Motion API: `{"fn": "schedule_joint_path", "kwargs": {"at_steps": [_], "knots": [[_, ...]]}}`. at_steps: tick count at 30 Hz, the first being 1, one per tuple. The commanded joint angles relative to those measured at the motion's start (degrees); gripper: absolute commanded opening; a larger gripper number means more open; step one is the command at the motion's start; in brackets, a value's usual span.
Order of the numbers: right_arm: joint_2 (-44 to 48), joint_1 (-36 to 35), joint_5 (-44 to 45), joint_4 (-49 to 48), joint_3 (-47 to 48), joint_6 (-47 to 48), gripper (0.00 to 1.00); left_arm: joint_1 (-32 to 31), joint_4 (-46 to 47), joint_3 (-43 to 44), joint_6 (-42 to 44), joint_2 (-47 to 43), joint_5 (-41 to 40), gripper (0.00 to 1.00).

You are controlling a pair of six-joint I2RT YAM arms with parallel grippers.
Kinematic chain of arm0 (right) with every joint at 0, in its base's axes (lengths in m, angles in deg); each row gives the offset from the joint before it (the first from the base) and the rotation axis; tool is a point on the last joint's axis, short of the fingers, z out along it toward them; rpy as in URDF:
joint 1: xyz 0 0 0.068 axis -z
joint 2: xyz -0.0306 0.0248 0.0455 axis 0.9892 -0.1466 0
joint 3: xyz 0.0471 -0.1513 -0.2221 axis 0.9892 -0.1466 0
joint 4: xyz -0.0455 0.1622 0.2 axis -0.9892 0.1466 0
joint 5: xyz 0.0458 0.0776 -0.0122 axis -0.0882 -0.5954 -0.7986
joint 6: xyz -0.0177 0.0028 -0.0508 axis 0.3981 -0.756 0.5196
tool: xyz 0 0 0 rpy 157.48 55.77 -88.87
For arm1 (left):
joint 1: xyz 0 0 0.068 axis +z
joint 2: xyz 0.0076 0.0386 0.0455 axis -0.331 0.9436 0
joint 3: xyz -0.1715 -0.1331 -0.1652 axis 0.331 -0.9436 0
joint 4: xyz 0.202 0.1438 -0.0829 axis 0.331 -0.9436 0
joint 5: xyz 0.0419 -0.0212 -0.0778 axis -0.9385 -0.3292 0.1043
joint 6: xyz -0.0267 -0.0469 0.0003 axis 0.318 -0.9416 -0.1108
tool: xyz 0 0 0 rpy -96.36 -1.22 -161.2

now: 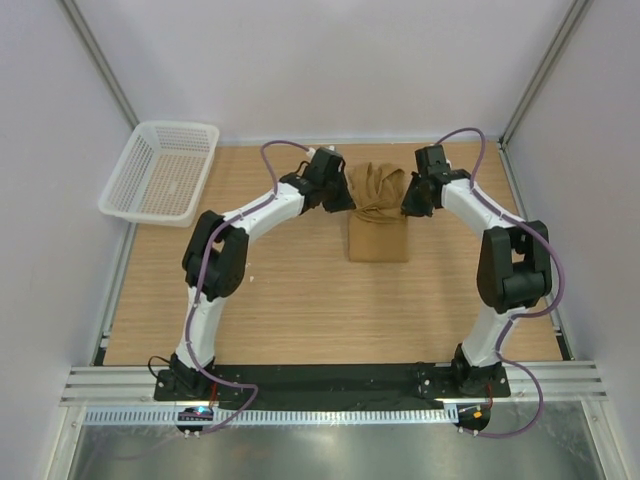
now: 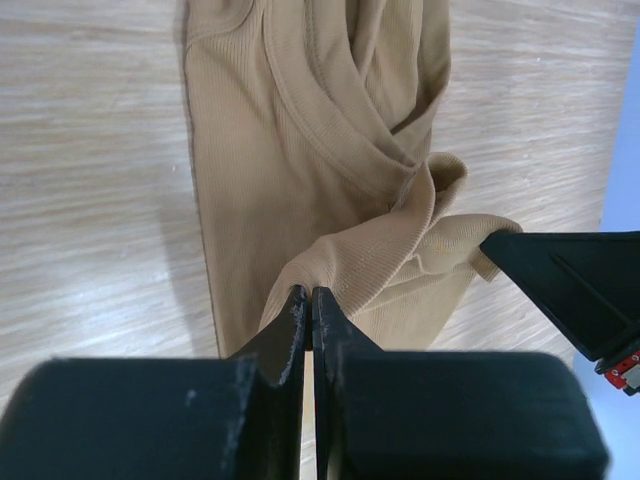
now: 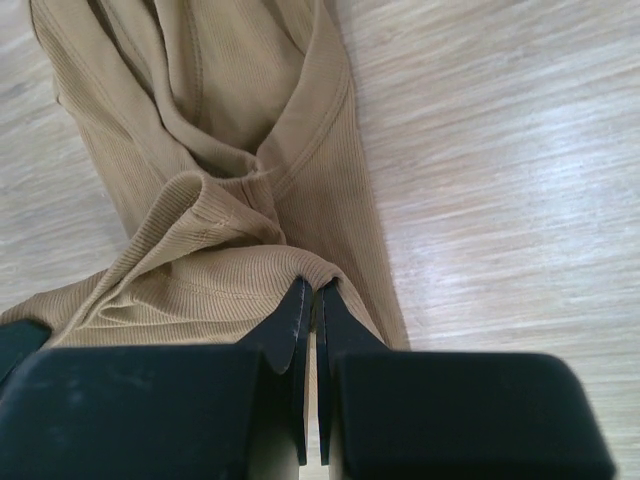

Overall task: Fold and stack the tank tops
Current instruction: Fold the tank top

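Observation:
The tan-brown tank top (image 1: 378,215) lies folded lengthwise in a narrow strip on the wooden table, its middle lifted and bunched between the two grippers. My left gripper (image 1: 343,197) is shut on the top's left side, about midway along; in the left wrist view its jaws (image 2: 310,293) pinch a fold of the ribbed cloth (image 2: 330,170). My right gripper (image 1: 410,199) is shut on the right side, about midway along; in the right wrist view its jaws (image 3: 312,285) pinch the cloth edge (image 3: 200,200). The near end of the top rests flat on the table.
A white plastic mesh basket (image 1: 160,172) sits at the table's far left corner, hanging partly over the edge. The wooden table (image 1: 300,300) is walled in by pale panels. The right gripper's black finger (image 2: 570,290) shows in the left wrist view.

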Motion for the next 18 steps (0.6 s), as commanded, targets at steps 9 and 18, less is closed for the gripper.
{"fn": "schedule_joint_path", "kwargs": {"at_steps": [9,18], "knots": [[-3.3,1.2,3.1,-5.2,5.3,-1.8,0.66,3.5,-3.2,11.7,2.6,7.7,1.7,0.55],[14.3,1.3,1.8,-10.1,-12.8,-1.3,0.71,3.3,1.2,-10.2,2.2,-10.5,2.3,0.59]]}}
